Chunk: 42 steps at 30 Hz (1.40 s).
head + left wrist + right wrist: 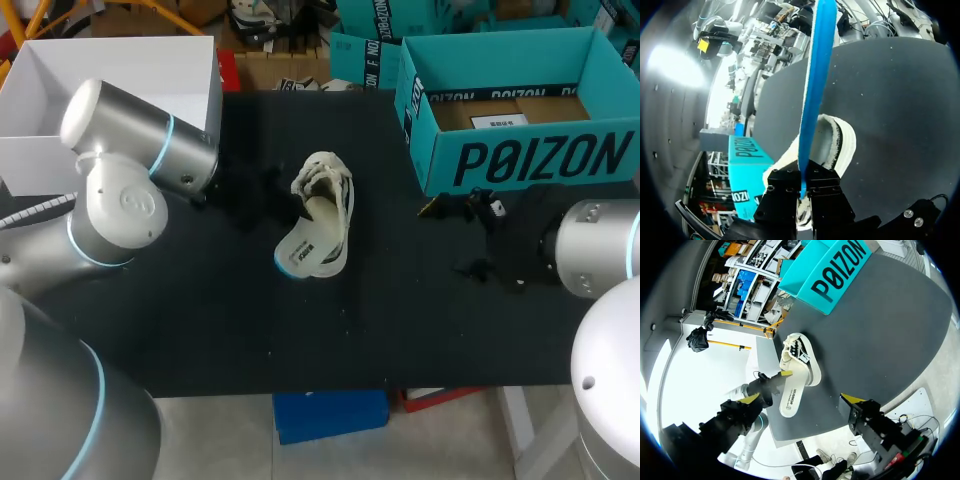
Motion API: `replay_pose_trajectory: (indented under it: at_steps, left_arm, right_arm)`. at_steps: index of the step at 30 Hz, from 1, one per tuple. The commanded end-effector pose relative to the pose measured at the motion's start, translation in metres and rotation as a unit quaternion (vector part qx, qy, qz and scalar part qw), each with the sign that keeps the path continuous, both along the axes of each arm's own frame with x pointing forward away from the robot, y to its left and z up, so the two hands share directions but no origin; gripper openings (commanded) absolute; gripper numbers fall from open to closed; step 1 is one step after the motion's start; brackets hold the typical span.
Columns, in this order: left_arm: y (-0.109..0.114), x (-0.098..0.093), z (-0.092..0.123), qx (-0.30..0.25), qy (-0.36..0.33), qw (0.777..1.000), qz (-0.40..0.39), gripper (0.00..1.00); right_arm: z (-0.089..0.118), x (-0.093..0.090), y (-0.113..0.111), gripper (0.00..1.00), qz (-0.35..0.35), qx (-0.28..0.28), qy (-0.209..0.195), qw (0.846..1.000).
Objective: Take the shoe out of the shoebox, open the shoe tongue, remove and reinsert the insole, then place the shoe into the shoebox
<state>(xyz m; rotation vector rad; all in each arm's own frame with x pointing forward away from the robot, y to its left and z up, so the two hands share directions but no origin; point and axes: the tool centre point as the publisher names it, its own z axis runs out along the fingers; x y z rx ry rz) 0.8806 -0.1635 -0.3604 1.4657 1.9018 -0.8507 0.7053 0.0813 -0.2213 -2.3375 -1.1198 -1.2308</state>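
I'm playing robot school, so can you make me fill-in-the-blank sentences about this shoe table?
The white sneaker lies on the ___ table.
The left claw is shut on the thin blue ___.
The right claw stands wide ___, holding nothing.
Missing words: black; insole; open.

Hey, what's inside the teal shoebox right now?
Only a brown cardboard liner with a small white label shows inside the teal shoebox; its front wall hides the nearer floor. The shoe lies outside, on the table.
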Motion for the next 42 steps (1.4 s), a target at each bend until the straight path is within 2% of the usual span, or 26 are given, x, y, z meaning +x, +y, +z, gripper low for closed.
replay_pose_trajectory:
  at_steps: [1, 11, 23, 42]
  left_arm:
    - [-0.006, 0.004, -0.002, 0.021, -0.011, 1.000, 0.005, 0.00]
    - [-0.011, 0.015, -0.006, 0.059, -0.045, 0.997, -0.004, 0.00]
    - [-0.010, 0.022, -0.015, 0.090, -0.048, 0.995, -0.001, 0.00]
    - [-0.005, 0.039, -0.025, 0.115, -0.059, 0.992, 0.014, 0.00]
  right_arm:
    - [-0.006, -0.006, 0.003, 1.00, -0.065, -0.018, -0.039, 0.997]
    - [-0.006, -0.006, 0.003, 1.00, -0.065, -0.018, -0.039, 0.997]
    - [-0.006, -0.006, 0.003, 1.00, -0.065, -0.018, -0.039, 0.997]
    - [-0.006, -0.006, 0.003, 1.00, -0.065, -0.018, -0.039, 0.997]
